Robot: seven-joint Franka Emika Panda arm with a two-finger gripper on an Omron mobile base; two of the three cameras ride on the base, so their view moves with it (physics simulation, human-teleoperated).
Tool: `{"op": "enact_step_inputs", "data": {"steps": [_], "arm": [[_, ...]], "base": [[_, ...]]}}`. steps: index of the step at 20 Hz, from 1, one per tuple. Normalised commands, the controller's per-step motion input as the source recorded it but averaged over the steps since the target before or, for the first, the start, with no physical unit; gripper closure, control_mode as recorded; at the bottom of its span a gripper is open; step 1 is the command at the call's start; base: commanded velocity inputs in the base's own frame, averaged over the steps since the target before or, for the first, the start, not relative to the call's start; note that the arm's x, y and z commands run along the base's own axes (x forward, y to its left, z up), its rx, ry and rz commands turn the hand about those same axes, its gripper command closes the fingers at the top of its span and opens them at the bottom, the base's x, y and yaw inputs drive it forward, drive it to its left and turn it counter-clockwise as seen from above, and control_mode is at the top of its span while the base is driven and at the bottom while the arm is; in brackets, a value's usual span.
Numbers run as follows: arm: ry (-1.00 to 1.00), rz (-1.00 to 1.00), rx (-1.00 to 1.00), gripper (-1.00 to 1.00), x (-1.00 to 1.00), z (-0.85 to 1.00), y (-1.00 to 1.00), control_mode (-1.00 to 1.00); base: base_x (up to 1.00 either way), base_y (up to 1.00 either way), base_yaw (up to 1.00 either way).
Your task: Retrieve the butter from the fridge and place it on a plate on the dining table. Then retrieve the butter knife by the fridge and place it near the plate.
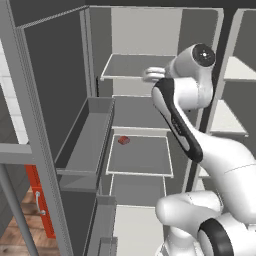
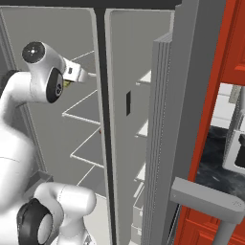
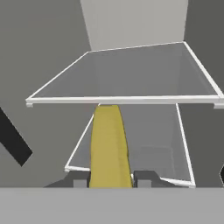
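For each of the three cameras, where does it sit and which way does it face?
Left base view: behind the arm's left, facing the open fridge; white arm at right.
Right base view: behind its right, facing the fridge past the door edge; arm at left, gripper inside.
Hand view: on the hand, looking along the butter held over shelves.
Both base views share the fridge shelves.

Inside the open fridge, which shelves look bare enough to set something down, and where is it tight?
The top shelf is bare to the back wall. The shelf with the reddish-brown lump is free apart from that far-left corner. The left door bin looks bare. It is tight around the pincer, shut on the butter just under the top shelf.
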Motion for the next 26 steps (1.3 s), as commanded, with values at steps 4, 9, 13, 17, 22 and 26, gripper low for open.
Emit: {"op": "enact_step_inputs", "data": {"steps": [4, 9, 13, 17, 22, 26], "arm": [[0.09, 0.01, -0.16, 1.0, -0.97, -0.11, 0.0, -1.0], [0.15, 0.0, -0.15, 1.0, -0.67, -0.47, 0.0, -1.0], [0.01, 0.0, 0.02, 1.0, -0.6, -0.25, -0.02, -1.0], [0.0, 0.0, 0.05, 1.0, -0.63, -0.33, -0.02, -1.0], [0.01, 0.0, 0.0, 1.0, -0.53, -0.33, -0.11, -1.0], [0.13, -0.07, 0.0, 1.0, -0.22, -0.36, -0.33, -1.0]], "base": [[0.0, 0.0, 0.0], [0.0, 0.0, 0.0], [0.0, 0.0, 0.0], [0.0, 0.0, 0.0], [0.0, 0.0, 0.0], [0.0, 0.0, 0.0]]}}
